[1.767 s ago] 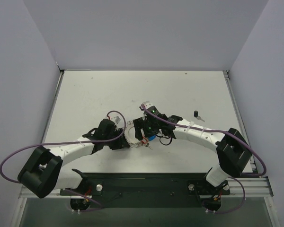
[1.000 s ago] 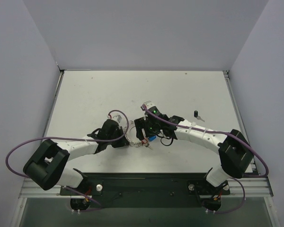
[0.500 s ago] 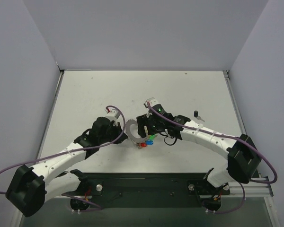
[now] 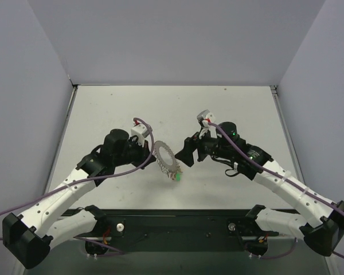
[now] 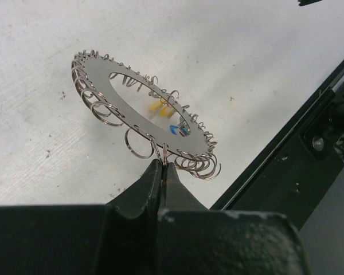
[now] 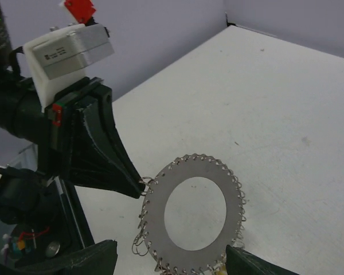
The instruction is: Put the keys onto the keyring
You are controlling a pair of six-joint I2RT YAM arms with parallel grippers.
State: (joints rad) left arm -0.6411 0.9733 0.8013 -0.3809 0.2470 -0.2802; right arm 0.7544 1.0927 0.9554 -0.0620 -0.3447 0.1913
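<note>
L end effector (image 5: pixel 162 166) clamped on keyring (image 5: pixel 95 69) rim, ring tilted above surface (image 4: pixel 114 109), keys (image 4: pixel 177 177) dangling underneath, R end effector (image 4: pixel 185 156) wide, near ring

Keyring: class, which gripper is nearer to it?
Left. The left gripper is shut on the keyring's rim, holding it up; the right gripper hangs open just beside it, gripping nothing.
</note>
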